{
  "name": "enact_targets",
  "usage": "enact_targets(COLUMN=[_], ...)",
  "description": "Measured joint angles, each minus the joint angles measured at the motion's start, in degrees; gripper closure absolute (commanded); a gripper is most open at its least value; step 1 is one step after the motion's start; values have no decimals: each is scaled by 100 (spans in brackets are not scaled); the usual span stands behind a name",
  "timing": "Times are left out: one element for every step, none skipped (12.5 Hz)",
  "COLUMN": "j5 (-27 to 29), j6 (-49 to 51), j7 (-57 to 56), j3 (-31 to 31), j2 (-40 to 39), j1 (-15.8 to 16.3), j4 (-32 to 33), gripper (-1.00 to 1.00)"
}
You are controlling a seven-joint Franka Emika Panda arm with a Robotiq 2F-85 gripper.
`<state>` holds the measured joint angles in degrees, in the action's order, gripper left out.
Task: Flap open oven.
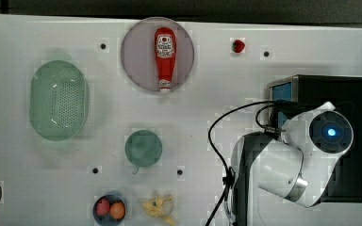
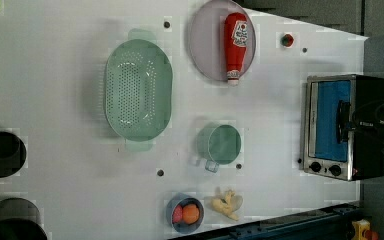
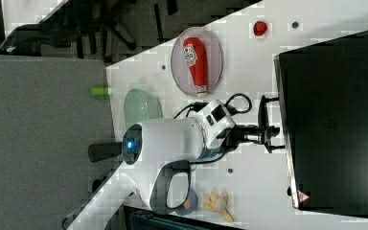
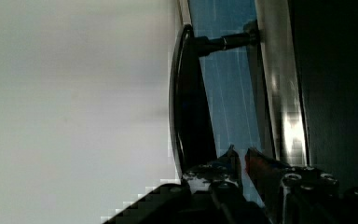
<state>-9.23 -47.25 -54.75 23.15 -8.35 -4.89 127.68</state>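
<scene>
The black gripper [image 4: 240, 156], fingers slightly apart and holding nothing, hangs beside the curved black handle [image 4: 186, 102] of the boxy black-and-silver toaster oven [image 2: 360, 100], whose blue-tinted door is shut, at the worktop [image 2: 55, 75] edge.

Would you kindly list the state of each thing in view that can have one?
oven: door shut, upright.
gripper: fingers a narrow gap apart, beside the door handle, holding nothing.
ketchup bottle: lying on the plate, cap on.
colander: upright, empty.
cup: upright, empty.
small bowl: holding two fruits.
</scene>
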Motion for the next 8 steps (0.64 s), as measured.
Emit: enact_targets(j5=[-9, -13, -15, -5, -7, -46, -228, -550], j6=[-67, -70, -101, -137, -151, -171, -176, -187], j7=[-28, -59, -90, -90, -92, -92, -95, -84], j3=[6, 21, 15, -1, 3, -3, -13, -14], j2=[-26, -28, -28, -29, -38, -65, -92, -117], j1=[1, 1, -6, -17, -9, -7, -1, 31], j4=[22, 11, -11, -11, -11, -22, -34, -34], gripper=[65, 65, 65, 65, 65, 65, 65, 65])
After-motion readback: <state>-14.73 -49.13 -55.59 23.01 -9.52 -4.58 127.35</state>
